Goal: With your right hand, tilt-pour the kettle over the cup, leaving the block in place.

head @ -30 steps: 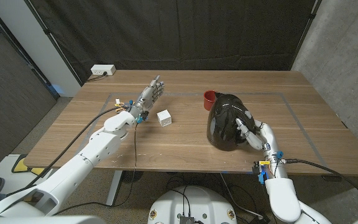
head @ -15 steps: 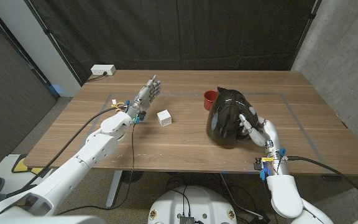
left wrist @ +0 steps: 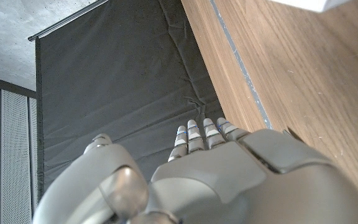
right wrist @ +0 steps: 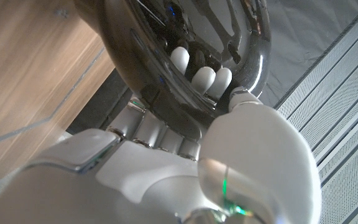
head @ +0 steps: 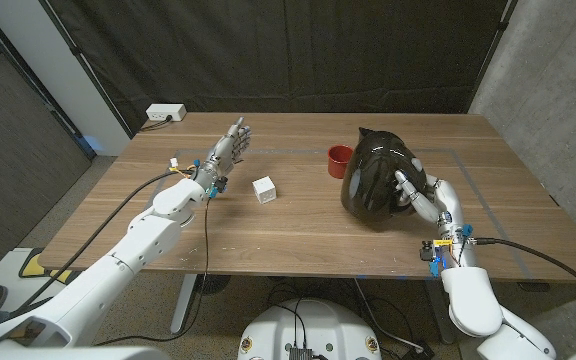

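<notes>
Over the last second the left hand (head: 230,143) has drifted a little to the left, fingers apart and raised, holding nothing. The white block (head: 263,188) sits just to that hand's right and nearer the robot, in the same spot as before, so the "leave it in place" condition holds so far.

The red cup (head: 339,158) has not moved either. What has changed is the kettle (head: 380,173): a second ago it hung lower and nearer the robot, and it now sits higher and farther out, carried to the right, away from the cup, by the right hand (head: 430,199). Its dark body now stands just right of the cup, close enough to look like it touches in the head view, though I cannot tell contact. This reads as the lift ending and the tilt about to begin; no pouring lean toward the cup is plain yet.

The right hand grips the kettle from its right side, fingers (right wrist: 202,79) wrapped through the handle against the glossy body, forearm rising from the table's near edge.
</notes>
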